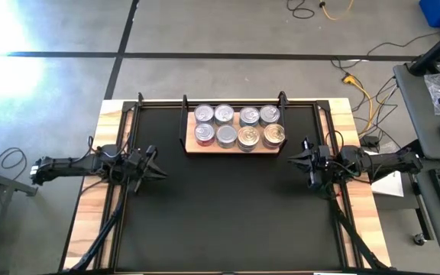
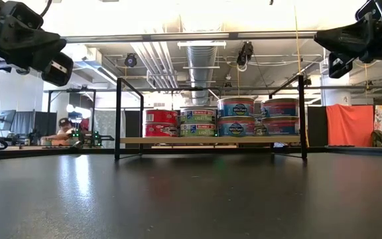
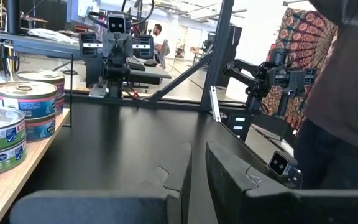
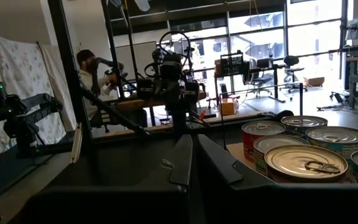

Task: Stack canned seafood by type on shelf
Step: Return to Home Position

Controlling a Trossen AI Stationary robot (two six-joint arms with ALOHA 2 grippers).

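From above, the canned seafood [image 1: 249, 137] shows eight tops on the shelf [image 1: 235, 150]; the low view reveals two-high stacks. Wrist views show the left end effector [image 3: 197, 152] and the right end effector [image 4: 190, 142] nearly closed, empty.

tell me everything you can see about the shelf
The shelf is a flat light-wood board with thin black metal frame ends that lift it above the black mat, at the mat's far middle. It carries the cans in two rows of four stacks, two high in the low view. Only cans and mat touch it; the left tool and right tool are clear of it.
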